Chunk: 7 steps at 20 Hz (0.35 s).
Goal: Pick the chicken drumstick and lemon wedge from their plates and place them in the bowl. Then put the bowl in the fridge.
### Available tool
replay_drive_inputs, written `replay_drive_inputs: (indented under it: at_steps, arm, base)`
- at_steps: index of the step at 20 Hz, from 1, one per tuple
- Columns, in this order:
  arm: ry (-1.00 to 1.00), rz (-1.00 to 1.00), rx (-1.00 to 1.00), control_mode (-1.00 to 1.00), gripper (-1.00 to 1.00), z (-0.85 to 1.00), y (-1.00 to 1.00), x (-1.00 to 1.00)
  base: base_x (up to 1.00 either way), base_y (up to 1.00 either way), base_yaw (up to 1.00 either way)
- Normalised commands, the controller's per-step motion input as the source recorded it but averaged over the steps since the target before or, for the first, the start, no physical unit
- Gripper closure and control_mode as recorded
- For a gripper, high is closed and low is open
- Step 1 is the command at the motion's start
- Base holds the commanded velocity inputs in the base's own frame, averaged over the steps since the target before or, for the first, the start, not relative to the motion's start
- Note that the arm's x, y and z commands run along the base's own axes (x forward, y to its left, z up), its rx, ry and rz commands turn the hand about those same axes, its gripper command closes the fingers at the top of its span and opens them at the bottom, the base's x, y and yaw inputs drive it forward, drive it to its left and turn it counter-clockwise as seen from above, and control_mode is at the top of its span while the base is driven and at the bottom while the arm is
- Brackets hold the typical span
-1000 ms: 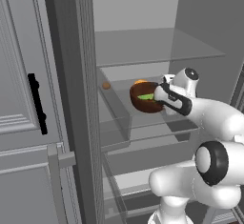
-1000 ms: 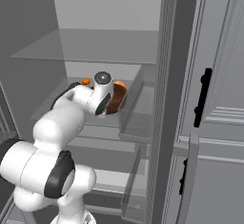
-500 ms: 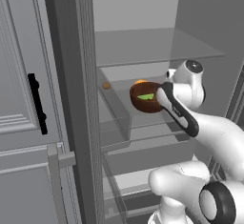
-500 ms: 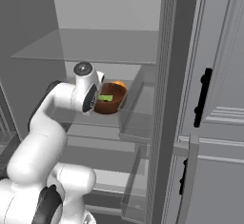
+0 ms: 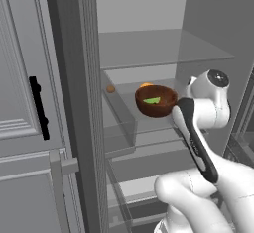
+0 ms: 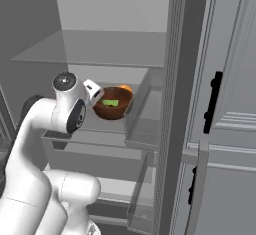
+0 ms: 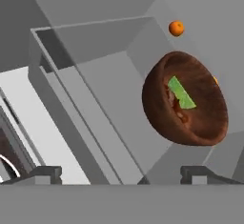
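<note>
Resting on a glass shelf inside the fridge (image 5: 208,38), the bowl (image 5: 156,101) of dark wood holds the lemon wedge (image 5: 152,100) and, beneath it, what appears to be the chicken drumstick (image 7: 177,107). The gripper (image 7: 126,174) stands near the bowl, its fingers (image 7: 199,175) spread wide and released, clear of the rim. A small orange fruit (image 7: 176,28) lies farther back on the shelf.

Flanking base views, shared bowl (image 5: 156,100)
</note>
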Motion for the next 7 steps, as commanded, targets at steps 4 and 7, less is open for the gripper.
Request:
replay_drive_inputs:
  at_steps: [4,7]
  arm:
    - [0.00,-0.34,0.23,-1.00,-1.00,0.89,0.05,-0.74]
    - [0.03,-0.32,0.30,-1.00,-1.00,1.00,-0.01,-0.94]
  base:
    - [0.00,0.00,0.00]
    - [0.00,0.00,0.00]
